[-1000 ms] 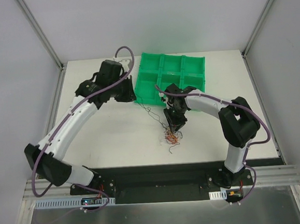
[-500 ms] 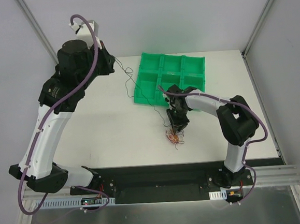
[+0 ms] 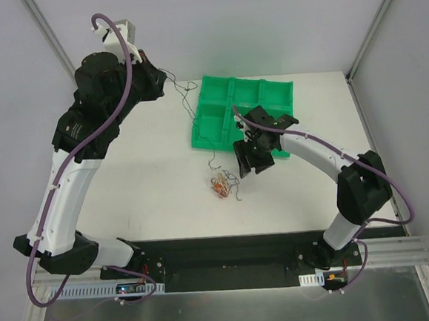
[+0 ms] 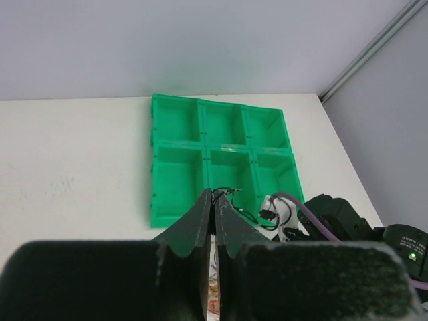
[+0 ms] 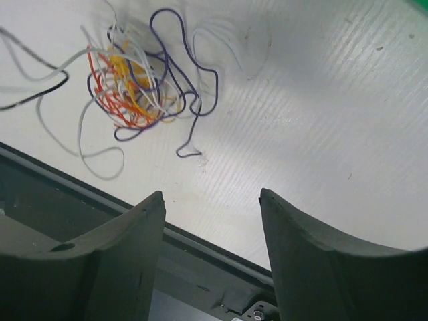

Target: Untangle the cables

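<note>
The cables lie as a small tangle of red, orange, white and dark wires on the white table, in front of the green tray. My left gripper is raised high at the back left and is shut on one thin black cable. That cable hangs down past the tray's left side toward the tangle. Its end shows at the shut tips as a black cable. My right gripper hovers just right of the tangle, open and empty. The right wrist view shows the tangle ahead of that open gripper.
The green tray has six compartments and stands at the back centre of the table. The table's near edge and the black base rail lie in front of the right gripper. Grey walls enclose the table on three sides.
The right gripper opened, let go of the tangle and lifted toward the tray. The left arm rose high with the black cable, and the tangle slid left and farther back.
</note>
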`<state>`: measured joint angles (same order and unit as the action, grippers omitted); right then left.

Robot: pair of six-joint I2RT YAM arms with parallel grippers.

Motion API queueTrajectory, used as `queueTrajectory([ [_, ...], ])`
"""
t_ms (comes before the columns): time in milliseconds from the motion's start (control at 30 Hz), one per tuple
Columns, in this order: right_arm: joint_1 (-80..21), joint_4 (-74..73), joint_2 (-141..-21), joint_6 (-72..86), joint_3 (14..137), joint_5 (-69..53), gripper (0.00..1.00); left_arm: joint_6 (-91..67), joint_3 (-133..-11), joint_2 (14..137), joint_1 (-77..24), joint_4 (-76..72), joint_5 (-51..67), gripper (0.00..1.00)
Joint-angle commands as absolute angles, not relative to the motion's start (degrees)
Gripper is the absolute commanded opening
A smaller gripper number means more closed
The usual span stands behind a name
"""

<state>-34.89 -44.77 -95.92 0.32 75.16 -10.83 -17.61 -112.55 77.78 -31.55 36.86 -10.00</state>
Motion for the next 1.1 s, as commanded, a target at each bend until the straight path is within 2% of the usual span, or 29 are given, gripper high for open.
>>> queueTrajectory([
  [0,-34.2,-43.3,-89.1,-1.8,78.8,-15.4,0.63,-20.8,-113.7,77.2,-31.8,33.9,-5.8,0.0],
  [100,-34.3,-39.1,-87.5,-3.9,80.6,-22.6,0.68,-21.0,-113.6,76.9,-31.7,33.8,-5.3,0.0],
  [233,-34.9,-30.8,-90.2,-0.6,80.5,-24.9,0.69,-19.3,-115.7,76.5,-31.8,33.8,-3.7,0.0],
  [433,-38.6,-23.6,-101.9,12.8,86.6,-31.7,0.61,-18.9,-116.9,75.1,-31.7,33.8,-2.5,0.0],
  [533,-41.5,-18.9,-104.8,12.7,84.3,-27.4,0.6,-18.9,-117.5,75.0,-31.8,33.6,-0.1,0.0],
  [667,-41.0,-21.8,-111.6,17.0,86.0,-19.2,0.48,-17.1,-120.9,74.9,-31.8,32.8,3.7,0.0],
  [800,-38.2,-26.8,-116.5,17.1,87.5,-21.8,0.36,-12.0,-128.4,74.2,-31.8,32.8,1.5,0.0],
  [967,-37.6,-27.0,-112.7,13.7,79.6,-21.1,0.36,-6.4,-136.1,75.2,-31.8,31.7,-5.4,0.0],
  [1067,-37.6,-27.4,-107.9,10.8,74.9,-20.2,0.42,-6.5,-137.6,76.3,-31.8,29.7,-7.0,0.0],
])
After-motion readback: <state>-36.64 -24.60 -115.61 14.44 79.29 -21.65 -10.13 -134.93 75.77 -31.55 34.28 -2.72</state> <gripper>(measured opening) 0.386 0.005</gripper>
